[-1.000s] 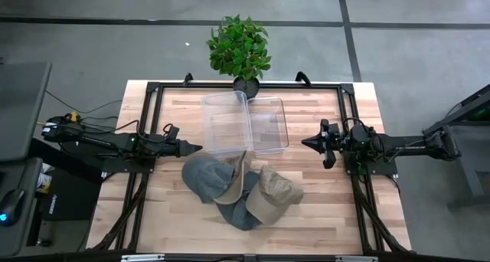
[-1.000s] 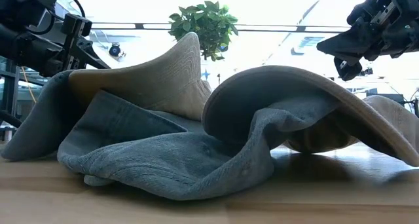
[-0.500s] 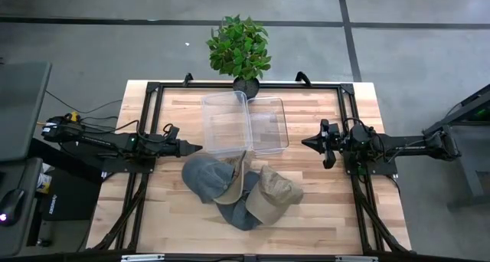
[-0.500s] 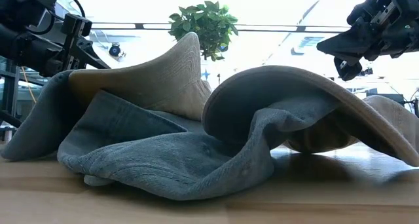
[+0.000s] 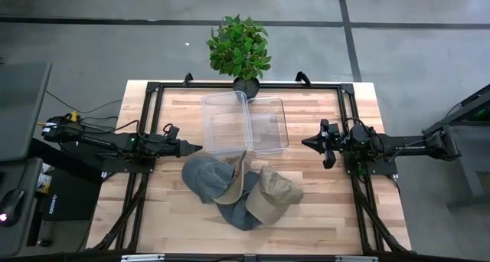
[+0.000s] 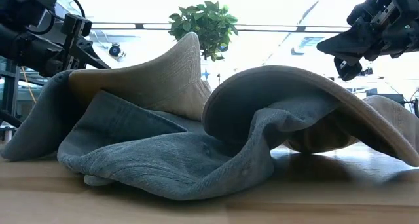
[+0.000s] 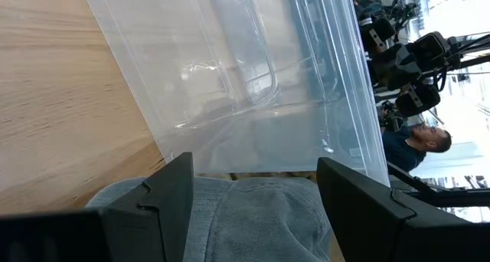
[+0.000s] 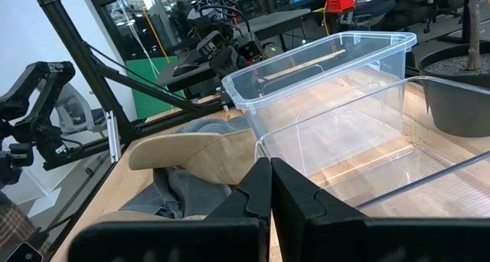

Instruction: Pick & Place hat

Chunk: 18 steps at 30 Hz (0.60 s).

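Note:
Several soft hats lie in a heap on the table's near middle: a grey-blue hat (image 5: 204,178), a tan hat (image 5: 272,193) and a further grey-blue one (image 5: 245,213) under them. In the low view the tan brims (image 6: 157,73) stand up from the grey cloth (image 6: 170,152). My left gripper (image 5: 196,148) (image 7: 256,201) is open, level, just left of the clear bins and above the grey-blue hat's far edge (image 7: 260,216), touching nothing. My right gripper (image 5: 306,142) (image 8: 269,187) is shut, level, right of the bins, well clear of the hats.
Two clear plastic bins (image 5: 226,122) (image 5: 269,126) stand side by side on the table's far middle, between the two grippers. A potted plant (image 5: 239,46) stands at the far edge. Bare wood (image 5: 161,208) shows left and right of the heap. A person (image 7: 417,143) shows beyond the table.

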{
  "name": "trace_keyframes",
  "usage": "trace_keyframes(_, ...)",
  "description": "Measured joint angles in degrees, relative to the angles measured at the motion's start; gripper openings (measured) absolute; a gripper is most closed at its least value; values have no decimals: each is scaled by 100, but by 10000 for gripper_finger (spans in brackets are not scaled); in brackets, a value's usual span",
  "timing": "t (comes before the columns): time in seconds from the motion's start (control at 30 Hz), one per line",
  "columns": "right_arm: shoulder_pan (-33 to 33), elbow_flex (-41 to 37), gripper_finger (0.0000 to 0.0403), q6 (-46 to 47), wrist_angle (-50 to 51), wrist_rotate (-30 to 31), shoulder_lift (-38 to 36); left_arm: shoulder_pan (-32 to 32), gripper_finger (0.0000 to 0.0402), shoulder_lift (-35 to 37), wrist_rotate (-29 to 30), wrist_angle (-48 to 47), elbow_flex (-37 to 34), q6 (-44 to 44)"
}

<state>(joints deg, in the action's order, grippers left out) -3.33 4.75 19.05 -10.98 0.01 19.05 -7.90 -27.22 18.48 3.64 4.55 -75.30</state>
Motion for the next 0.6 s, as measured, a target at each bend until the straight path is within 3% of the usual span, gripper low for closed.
trace_keyframes(0.17,0,2,1,-2,1,-1,2,0,237,-2,-17,-39,0,0)
trace_keyframes(0.4,0,1,1,0,1,-2,0,2,237,16,-685,-146,1,29)
trace_keyframes(0.6,-2,0,1,-2,2,0,0,2,237,30,-700,-1032,180,-145)
